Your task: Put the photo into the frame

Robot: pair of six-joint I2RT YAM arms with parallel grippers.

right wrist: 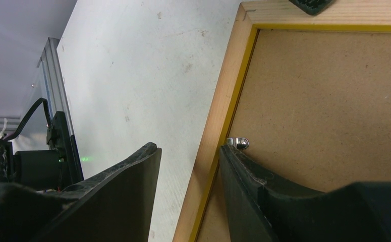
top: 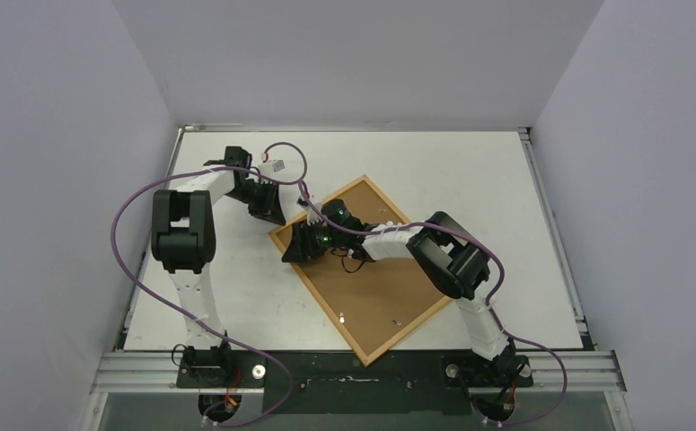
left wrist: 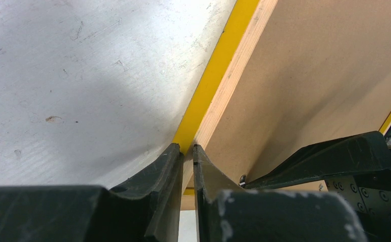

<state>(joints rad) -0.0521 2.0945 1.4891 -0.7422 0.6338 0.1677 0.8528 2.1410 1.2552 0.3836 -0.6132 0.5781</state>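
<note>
Seems to be the closing-up step. Shows the frame (right wrist: 217, 106) face down on the counter (top: 470, 180), backing panel (right wrist: 324, 101) seated in it; shows no photo, perhaps under the panel. Pinches the far-left rail in the left end effector (left wrist: 188, 148), nearly shut, arm reaching far. Straddles the near-left rail with the right end effector (right wrist: 189, 148), half open, holding nothing, one finger by a metal tab (right wrist: 239, 142). Calls next for swinging that tab toward the rail.
</note>
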